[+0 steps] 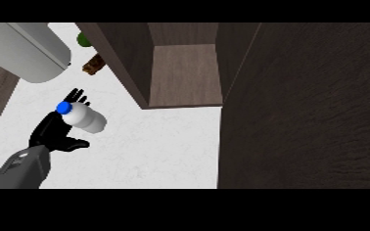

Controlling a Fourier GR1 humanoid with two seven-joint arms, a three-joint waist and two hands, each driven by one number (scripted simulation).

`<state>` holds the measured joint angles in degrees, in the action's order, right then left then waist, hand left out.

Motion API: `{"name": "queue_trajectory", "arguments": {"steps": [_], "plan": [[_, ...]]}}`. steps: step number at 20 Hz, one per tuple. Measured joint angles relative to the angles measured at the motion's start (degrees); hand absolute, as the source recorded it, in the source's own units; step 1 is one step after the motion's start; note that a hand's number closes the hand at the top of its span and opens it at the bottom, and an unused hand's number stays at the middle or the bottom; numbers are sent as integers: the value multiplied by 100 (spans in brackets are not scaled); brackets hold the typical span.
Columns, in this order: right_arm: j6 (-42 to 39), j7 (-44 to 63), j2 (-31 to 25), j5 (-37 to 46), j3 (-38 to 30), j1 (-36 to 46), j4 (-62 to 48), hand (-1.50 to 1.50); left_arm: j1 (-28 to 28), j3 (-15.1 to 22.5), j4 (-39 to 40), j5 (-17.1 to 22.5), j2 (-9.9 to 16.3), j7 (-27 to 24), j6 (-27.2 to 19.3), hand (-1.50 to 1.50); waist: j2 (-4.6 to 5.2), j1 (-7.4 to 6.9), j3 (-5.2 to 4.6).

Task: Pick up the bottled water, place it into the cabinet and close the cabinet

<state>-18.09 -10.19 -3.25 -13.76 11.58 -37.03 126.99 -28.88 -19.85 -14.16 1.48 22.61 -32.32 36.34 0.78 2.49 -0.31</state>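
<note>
A white water bottle (86, 119) with a blue cap (63, 107) sits at the left of the white counter (159, 147), cap pointing up-left. My left hand (52, 133) comes in from the lower left and lies against the bottle's left side. Its fingers (76, 98) reach straight past the cap, and the thumb (74, 144) sticks out below the bottle, apart from it. The dark wood cabinet (123, 58) stands open at the top centre, showing a bare lighter shelf (185, 73). Its door (296, 107) fills the right side. My right hand does not show.
A large grey rounded appliance (33, 51) occupies the top left corner. A green and a brown item (91, 61) lie between it and the cabinet's left wall. White counter stretches from the bottle to the open door.
</note>
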Motion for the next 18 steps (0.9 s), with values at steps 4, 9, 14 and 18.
{"name": "queue_trajectory", "arguments": {"steps": [4,9,14,18], "plan": [[12,-3,36,57,85,43,-79,-150,-37,-10,133,15,-51,-7,76,-150,8,-3,-2],[115,76,116,124,172,150,-111,-150,-154,-75,258,122,-166,141,258,-150,12,-13,-2],[143,39,166,168,197,289,-287,-150,-224,-130,314,229,-276,349,450,-150,8,-19,6],[127,4,155,135,172,304,-321,-150,-171,-119,314,262,-427,437,605,-150,9,-13,2]]}}
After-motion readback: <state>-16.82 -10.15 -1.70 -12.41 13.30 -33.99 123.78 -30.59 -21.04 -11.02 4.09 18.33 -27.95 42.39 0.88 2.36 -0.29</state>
